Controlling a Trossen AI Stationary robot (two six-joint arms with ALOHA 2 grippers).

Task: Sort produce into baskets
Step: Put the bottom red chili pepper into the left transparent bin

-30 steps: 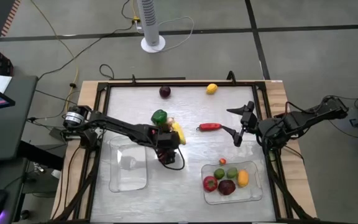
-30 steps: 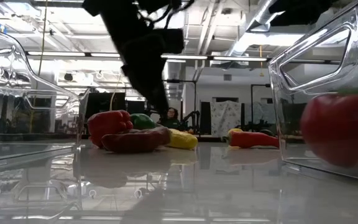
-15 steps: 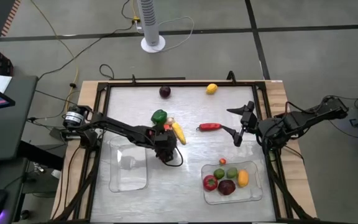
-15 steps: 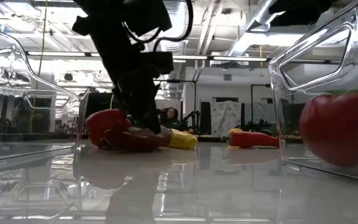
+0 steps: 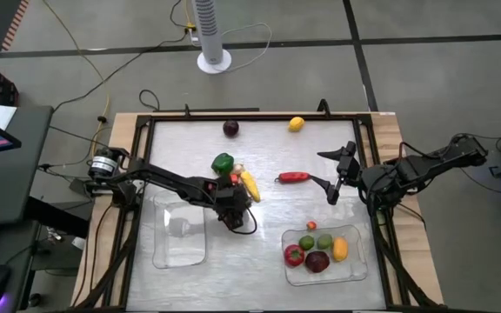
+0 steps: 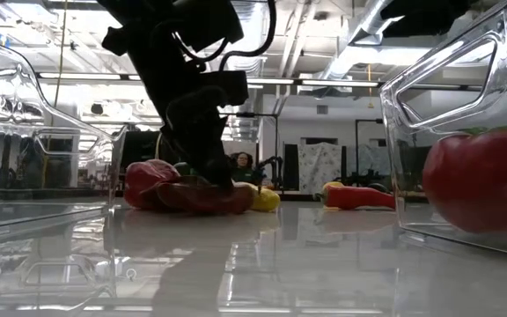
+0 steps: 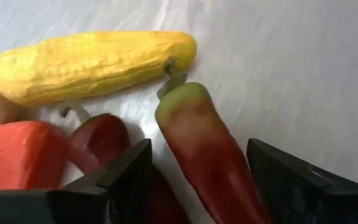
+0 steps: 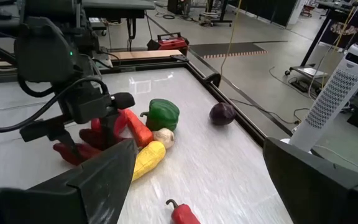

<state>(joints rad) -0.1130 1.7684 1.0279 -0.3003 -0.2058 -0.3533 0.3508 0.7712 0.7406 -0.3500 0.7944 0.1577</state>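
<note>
Across the pale table (image 5: 268, 248), the left gripper (image 7: 194, 180) is straddling a long dark-red pepper (image 7: 207, 149), fingers spread, not clamped. Beside the table's right edge, the right gripper (image 5: 331, 176) is hanging with fingers wide apart.

Desk (image 5: 268, 139): pale, smooth, glossy top mirroring the lights, edged by light wood. Baskets: clear, glossy plastic, one at left (image 5: 159, 252), one at right (image 5: 355, 261). Dark-red pepper (image 7: 207, 152): smooth, waxy sheen, green stem end. Yellow piece (image 7: 95, 65): matt, finely ridged skin. Green pepper (image 8: 162, 114) and dark purple piece (image 8: 222, 113): smooth, slightly shiny. Left pincer (image 7: 194, 186) fingers (image 7: 126, 177): dark, matt, hard-looking plastic or metal, set either side of the pepper.
</note>
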